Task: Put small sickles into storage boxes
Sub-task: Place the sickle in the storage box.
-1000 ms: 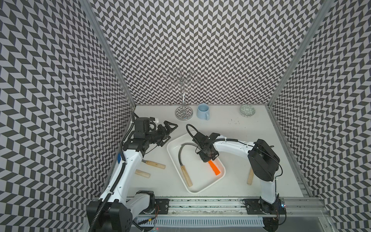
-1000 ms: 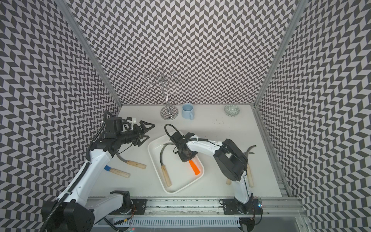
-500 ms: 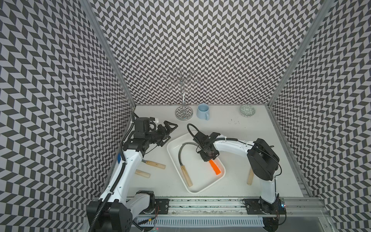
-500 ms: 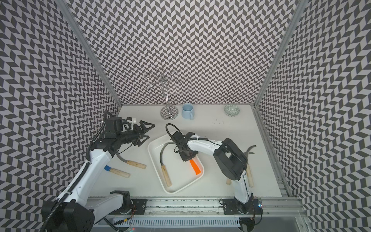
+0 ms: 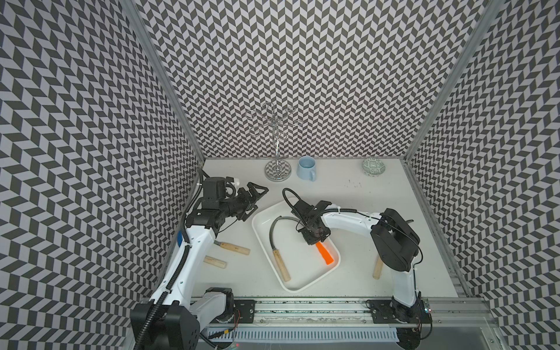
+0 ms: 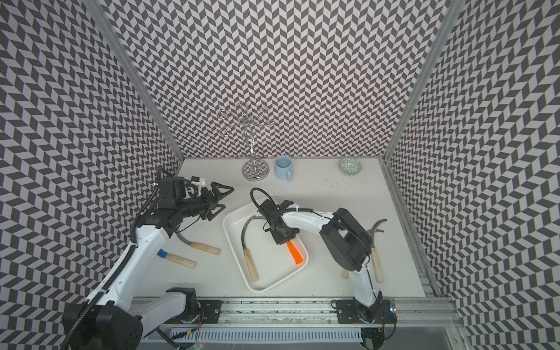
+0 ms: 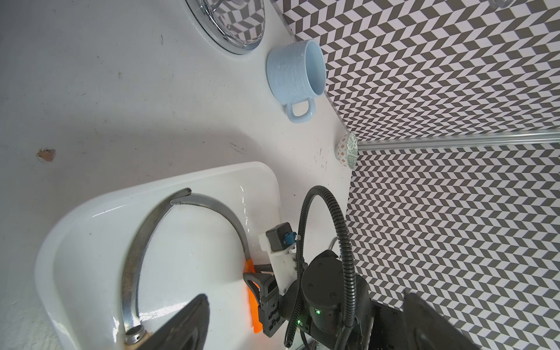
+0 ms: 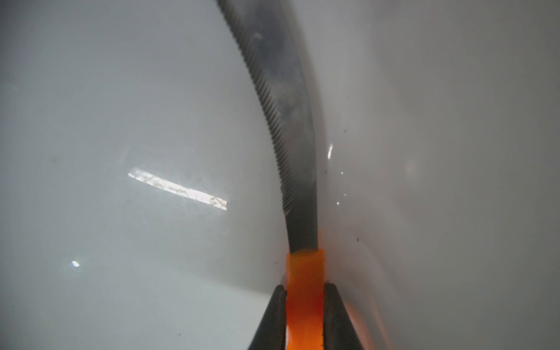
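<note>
The right pincer (image 5: 315, 239) clenches the orange-handled sickle (image 5: 325, 257) at the blade end of its grip, low inside the white tray (image 5: 261, 242) at the middle of the counter (image 5: 348, 197). In the right wrist view two fingers (image 8: 272, 318) squeeze the orange handle from either side, and the toothed grey blade curves away along the tray's wall. A wood-handled sickle (image 5: 280, 266) lies flat in the same tray, its blade arching toward the orange one's tip. The left pincer (image 5: 257, 198) hovers released, jaws spread wide and holding nothing, just beside the tray's far corner. Two pale-handled sickles (image 5: 235, 248) lie on the counter by the left arm. Another pair of sickles (image 6: 375, 260) lies by the right arm, partly hidden. A blue mug (image 5: 306, 168), a patterned bowl (image 5: 373, 166) and a wire stand (image 5: 277, 172) line the back wall.
</note>
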`<move>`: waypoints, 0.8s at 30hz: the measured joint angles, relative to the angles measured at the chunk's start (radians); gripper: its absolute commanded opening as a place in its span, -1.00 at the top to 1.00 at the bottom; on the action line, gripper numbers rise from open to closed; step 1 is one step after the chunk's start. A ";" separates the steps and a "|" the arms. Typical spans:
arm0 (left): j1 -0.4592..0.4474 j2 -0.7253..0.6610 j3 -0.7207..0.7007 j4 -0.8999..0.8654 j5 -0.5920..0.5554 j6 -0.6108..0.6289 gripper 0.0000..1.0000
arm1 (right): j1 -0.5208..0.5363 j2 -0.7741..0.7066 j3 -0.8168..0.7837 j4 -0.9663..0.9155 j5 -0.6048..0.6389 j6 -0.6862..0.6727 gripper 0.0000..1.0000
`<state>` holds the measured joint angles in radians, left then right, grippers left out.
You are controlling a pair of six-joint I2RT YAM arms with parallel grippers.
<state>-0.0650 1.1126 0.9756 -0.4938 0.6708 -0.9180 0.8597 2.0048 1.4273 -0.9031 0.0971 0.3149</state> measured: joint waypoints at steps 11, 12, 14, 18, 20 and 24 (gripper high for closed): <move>0.000 0.000 0.000 0.000 0.000 0.000 -0.99 | 0.000 0.006 0.000 0.007 -0.004 0.002 0.51; 0.000 0.000 0.000 0.000 0.000 0.000 -0.99 | 0.000 0.006 0.000 0.007 -0.003 0.001 0.49; 0.000 0.000 0.000 0.000 0.000 0.000 -0.99 | 0.000 0.006 0.000 0.008 -0.004 0.002 0.40; 0.000 0.000 0.000 0.000 0.000 -0.001 -0.99 | 0.000 0.006 0.000 0.011 -0.005 0.000 0.30; 0.000 -0.001 -0.002 0.002 0.000 -0.005 -0.99 | 0.000 0.006 0.000 0.012 -0.006 0.000 0.26; 0.000 -0.008 -0.026 0.024 0.006 -0.026 -0.99 | 0.001 0.006 0.001 0.013 -0.007 -0.001 0.19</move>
<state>-0.0650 1.1046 0.9497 -0.4698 0.6769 -0.9440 0.8604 2.0109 1.4281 -0.8906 0.0902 0.3141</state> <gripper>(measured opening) 0.995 0.393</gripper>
